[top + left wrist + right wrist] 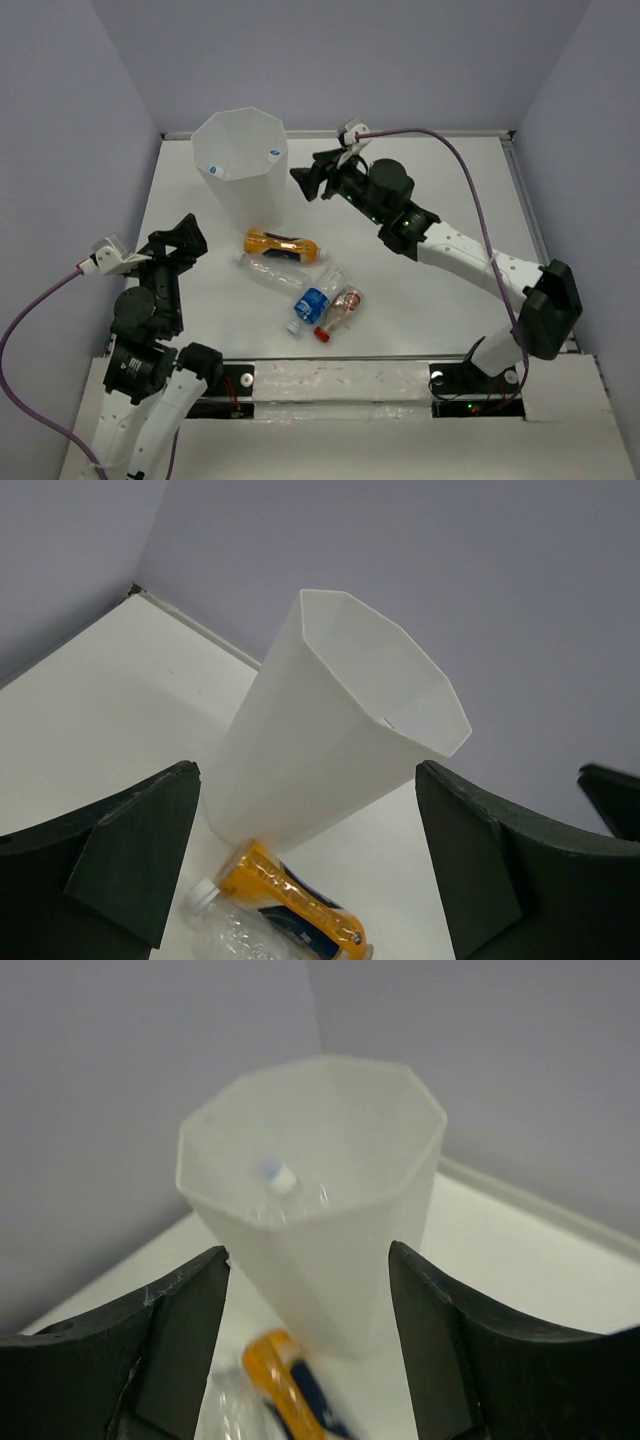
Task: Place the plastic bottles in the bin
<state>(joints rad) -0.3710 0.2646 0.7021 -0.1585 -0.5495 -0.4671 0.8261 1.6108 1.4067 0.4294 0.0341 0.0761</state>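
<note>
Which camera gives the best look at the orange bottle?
Top external: the orange bottle lies whole and unobstructed. Left wrist catches it at the bottom edge; right wrist shows it blurred and cut off.

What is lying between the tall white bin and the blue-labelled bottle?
The orange bottle, right by the bin, then a clear bottle, both lying down; the top view shows it.

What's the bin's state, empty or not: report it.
Not empty: the right wrist view shows a clear, white-capped bottle inside the bin. Whether more lie beneath it, cannot tell.
</note>
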